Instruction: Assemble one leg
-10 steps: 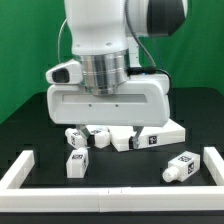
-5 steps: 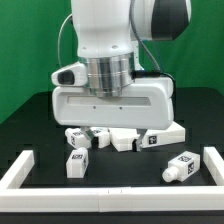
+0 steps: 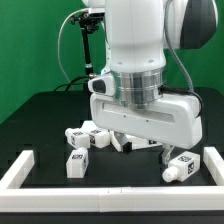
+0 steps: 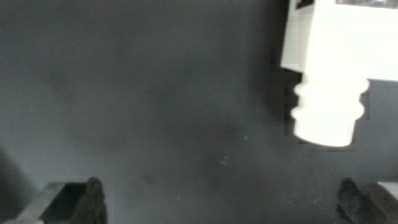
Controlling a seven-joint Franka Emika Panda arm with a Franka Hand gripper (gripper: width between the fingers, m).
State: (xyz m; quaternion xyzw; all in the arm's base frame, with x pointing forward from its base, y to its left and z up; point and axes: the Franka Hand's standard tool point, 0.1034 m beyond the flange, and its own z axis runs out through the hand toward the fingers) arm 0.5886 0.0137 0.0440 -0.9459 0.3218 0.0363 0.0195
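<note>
Several white legs with black-and-white tags lie on the black table in the exterior view: one at the front left [image 3: 77, 163], two close together behind it [image 3: 80, 136] [image 3: 98, 135], and one at the right [image 3: 181, 165]. My gripper [image 3: 143, 149] hangs low over the table between the middle legs and the right one, open and empty. In the wrist view one leg [image 4: 333, 88] lies on the black mat ahead of my gripper [image 4: 222, 203], its ribbed end pointing toward one fingertip [image 4: 368, 200]. The jaws stand wide apart with nothing between them.
A low white rail borders the table at the exterior view's left [image 3: 20, 170], front [image 3: 110, 196] and right [image 3: 213, 158]. A white part [image 3: 127, 144] shows just under my hand, mostly hidden by it. A green backdrop and a cabled stand [image 3: 88, 40] are behind.
The arm has moved to the exterior view's right, from over the middle legs to between them and the right leg. It now hides the white part behind. The legs have not moved.
</note>
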